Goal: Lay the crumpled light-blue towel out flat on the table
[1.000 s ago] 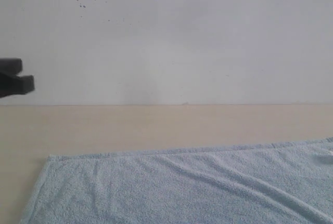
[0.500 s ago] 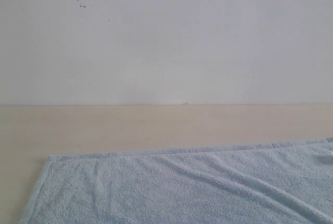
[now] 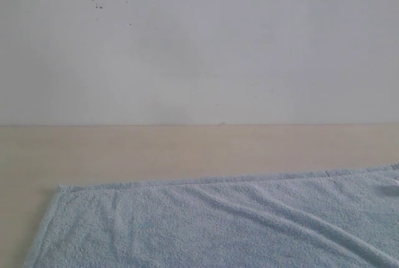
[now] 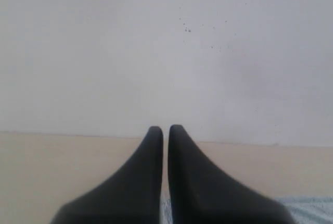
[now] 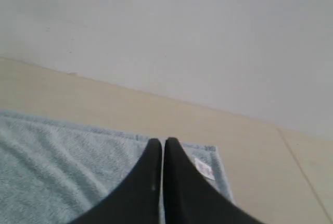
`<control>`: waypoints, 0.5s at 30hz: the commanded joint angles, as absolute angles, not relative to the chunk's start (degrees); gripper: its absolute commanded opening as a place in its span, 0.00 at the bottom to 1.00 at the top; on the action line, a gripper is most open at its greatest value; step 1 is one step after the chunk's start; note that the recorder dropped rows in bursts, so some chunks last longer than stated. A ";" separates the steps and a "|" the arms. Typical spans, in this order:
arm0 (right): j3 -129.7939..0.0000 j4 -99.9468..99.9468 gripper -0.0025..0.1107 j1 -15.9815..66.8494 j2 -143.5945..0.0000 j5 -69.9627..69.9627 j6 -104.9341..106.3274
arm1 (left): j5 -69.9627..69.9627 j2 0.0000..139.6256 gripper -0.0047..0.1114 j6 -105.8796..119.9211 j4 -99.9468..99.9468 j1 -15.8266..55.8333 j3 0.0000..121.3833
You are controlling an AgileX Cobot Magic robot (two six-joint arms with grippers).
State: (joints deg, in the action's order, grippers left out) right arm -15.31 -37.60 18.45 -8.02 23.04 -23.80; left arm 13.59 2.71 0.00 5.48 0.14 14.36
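The light-blue towel [image 3: 218, 224] lies spread over the near part of the beige table [image 3: 187, 146], with soft ridges running across it and its hemmed far edge showing. Neither gripper appears in the exterior view. In the left wrist view my left gripper [image 4: 165, 130] is shut and empty, raised above the table, with a strip of towel [image 4: 312, 206] at one corner. In the right wrist view my right gripper [image 5: 163, 143] is shut with nothing in it, hovering over the towel [image 5: 57, 161] near its corner, where the small white tag [image 5: 204, 169] lies.
A white wall with a few dark specks [image 3: 199, 43] rises behind the table's far edge. Bare tabletop runs between the towel's far hem and the wall, and beyond the towel's tagged corner [image 5: 260, 161].
The dark left gripper seen at the left edge of the exterior view a second ago has left that view. The towel has not moved.
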 commanded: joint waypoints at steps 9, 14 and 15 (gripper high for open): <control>-12.62 -47.81 0.03 24.56 -8.71 24.29 -28.91 | 10.06 5.67 0.07 -2.10 4.45 0.35 0.52; -7.97 -59.59 0.03 24.56 -8.71 28.32 -42.72 | 8.51 5.67 0.07 -2.10 4.67 0.35 0.00; -7.97 -60.10 0.03 24.56 -8.71 29.02 -46.35 | 8.51 5.67 0.07 -2.10 5.24 0.35 0.00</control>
